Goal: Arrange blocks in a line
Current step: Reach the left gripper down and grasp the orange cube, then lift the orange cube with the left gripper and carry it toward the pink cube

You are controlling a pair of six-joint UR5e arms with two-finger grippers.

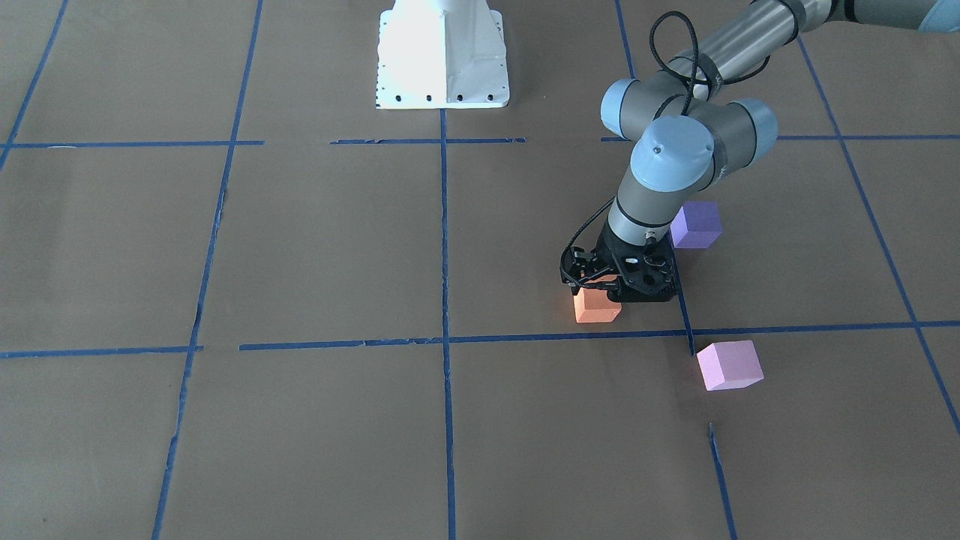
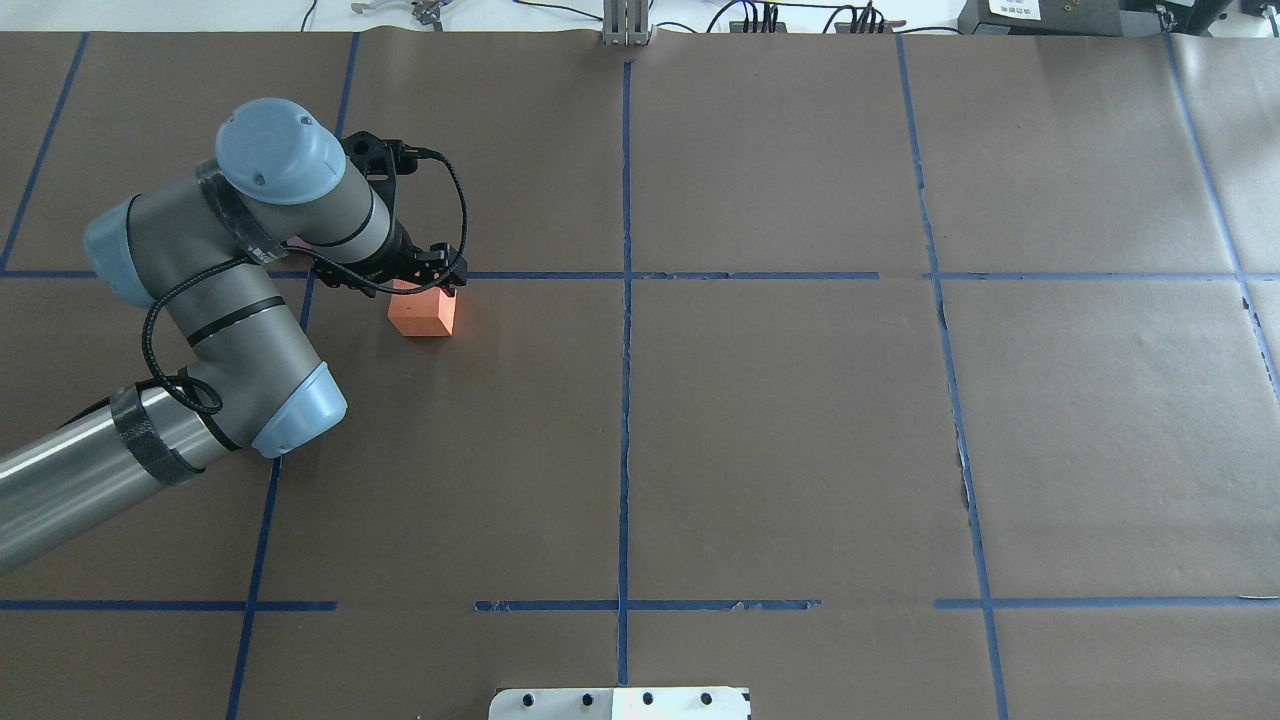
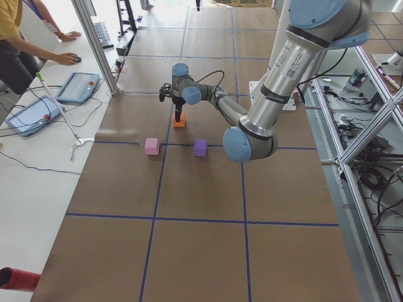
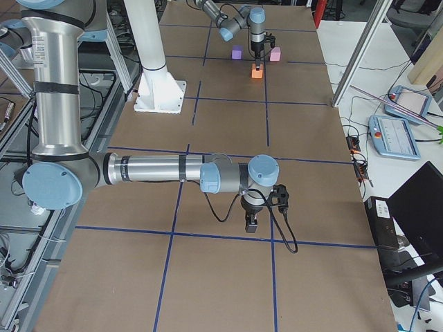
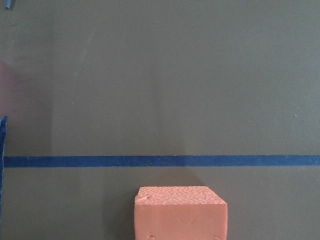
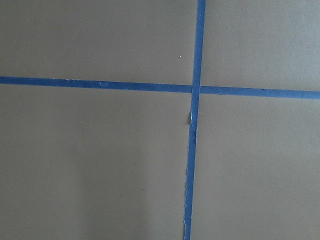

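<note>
Left gripper (image 1: 604, 287) over orange block (image 1: 598, 307), block right under my fingers. Clamped or just straddling, cannot tell. Foam looks light, squashy, matte: I'd take flat opposite faces, gentle squeeze. Purple block (image 1: 697, 225), pink block (image 1: 729, 365) apart, off to side.

Orange block (image 5: 180, 212): foam, matt, finely pitted grain. Purple block (image 1: 696, 224), pink block (image 1: 729, 365): same matt foam look. Counter (image 2: 800, 440): brown paper cover, matt, smooth. Blue tape lines (image 6: 191, 150): edges frayed in spots. Left arm (image 2: 60, 470): satin metal tube, pale blue glossy plastic joint caps (image 2: 270, 150).
</note>
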